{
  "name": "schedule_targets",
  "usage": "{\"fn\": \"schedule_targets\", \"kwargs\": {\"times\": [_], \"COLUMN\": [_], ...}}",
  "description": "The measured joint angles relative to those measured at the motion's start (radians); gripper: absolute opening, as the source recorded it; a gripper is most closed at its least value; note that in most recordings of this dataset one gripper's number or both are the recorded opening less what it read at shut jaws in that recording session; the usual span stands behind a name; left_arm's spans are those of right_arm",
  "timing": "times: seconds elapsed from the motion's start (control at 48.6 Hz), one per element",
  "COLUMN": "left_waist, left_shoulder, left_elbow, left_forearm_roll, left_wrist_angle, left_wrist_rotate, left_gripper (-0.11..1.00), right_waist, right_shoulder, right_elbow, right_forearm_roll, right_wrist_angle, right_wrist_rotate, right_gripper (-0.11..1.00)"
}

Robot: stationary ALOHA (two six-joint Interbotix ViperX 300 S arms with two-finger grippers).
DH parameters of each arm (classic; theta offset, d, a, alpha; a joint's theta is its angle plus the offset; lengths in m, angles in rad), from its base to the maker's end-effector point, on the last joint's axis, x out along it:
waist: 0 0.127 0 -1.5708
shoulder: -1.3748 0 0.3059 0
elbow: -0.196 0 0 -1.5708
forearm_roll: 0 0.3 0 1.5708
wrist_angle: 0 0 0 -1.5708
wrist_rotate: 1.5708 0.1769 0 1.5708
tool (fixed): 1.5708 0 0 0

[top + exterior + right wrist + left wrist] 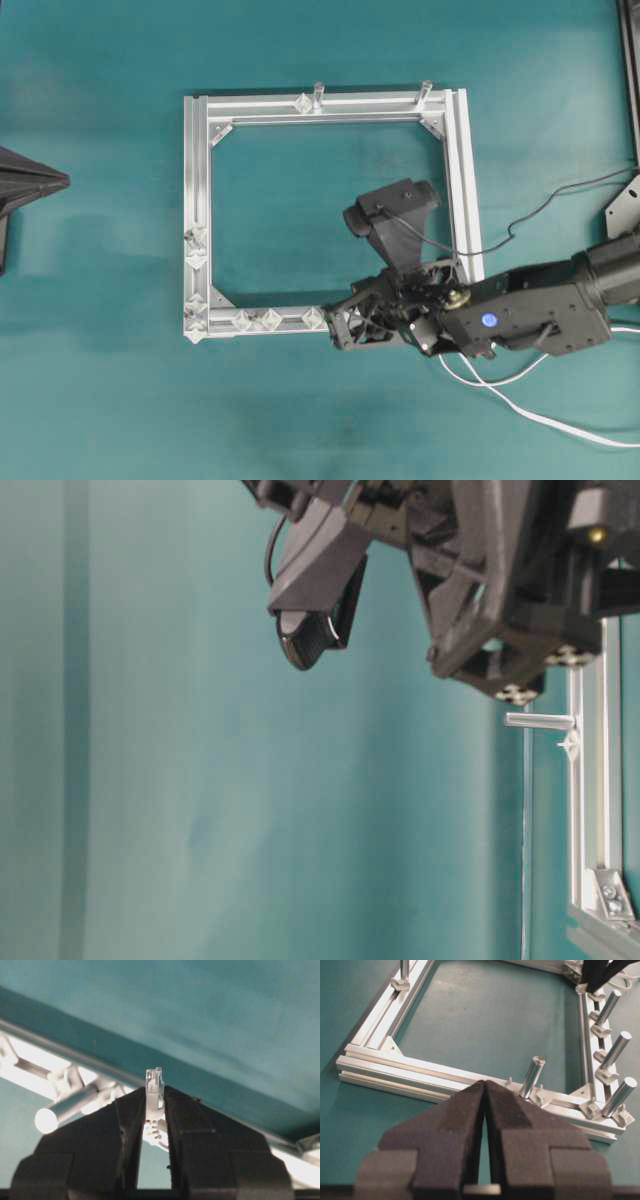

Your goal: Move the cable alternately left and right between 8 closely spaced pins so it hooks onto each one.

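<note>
My right gripper point(332, 323) is low over the bottom rail of the aluminium frame point(462, 180), just right of three pins point(268, 320). In the right wrist view the right gripper point(155, 1091) is shut on the cable's pale plug point(154, 1084), which sticks out past the fingertips. One pin point(62, 1107) lies just left of it. The white cable point(520, 405) trails behind the arm to the lower right. More pins point(194, 258) stand on the left rail. My left gripper point(485, 1084) is shut and empty, hovering well outside the frame's left rail.
Two taller cylindrical posts point(317, 95) point(425, 92) stand on the top rail. A thin black wire point(520, 225) crosses the right rail. The left arm point(35, 182) sits at the far left edge. Teal table surface surrounds the frame.
</note>
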Motion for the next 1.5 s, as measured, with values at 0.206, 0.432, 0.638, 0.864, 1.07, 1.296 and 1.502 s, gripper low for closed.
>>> {"fn": "schedule_targets", "kwargs": {"times": [0.206,0.432,0.638,0.864,1.07,1.296,1.502], "left_waist": [0.000,0.000,0.000,0.000,0.000,0.000,0.000], "left_shoulder": [0.002,0.000,0.000,0.000,0.000,0.000,0.000], "left_elbow": [0.000,0.000,0.000,0.000,0.000,0.000,0.000], "left_forearm_roll": [0.000,0.000,-0.002,0.000,0.000,0.000,-0.002], "left_wrist_angle": [0.002,0.002,0.002,0.002,0.002,0.002,0.002], "left_wrist_rotate": [0.000,0.000,0.000,0.000,0.000,0.002,0.000], "left_gripper": [0.00,0.00,0.00,0.00,0.00,0.00,0.00], "right_waist": [0.015,0.021,0.021,0.021,0.021,0.023,0.026], "right_shoulder": [0.008,0.009,0.009,0.008,0.008,0.009,0.009], "right_elbow": [-0.005,-0.015,-0.020,-0.020,-0.020,-0.026,-0.043], "right_forearm_roll": [0.000,0.000,-0.002,0.000,-0.002,-0.002,-0.002], "right_wrist_angle": [0.015,0.029,0.029,0.031,0.031,0.029,0.029], "right_wrist_rotate": [0.002,0.002,0.002,0.002,0.002,0.002,0.002], "right_gripper": [0.15,0.15,0.15,0.15,0.15,0.15,0.15]}}
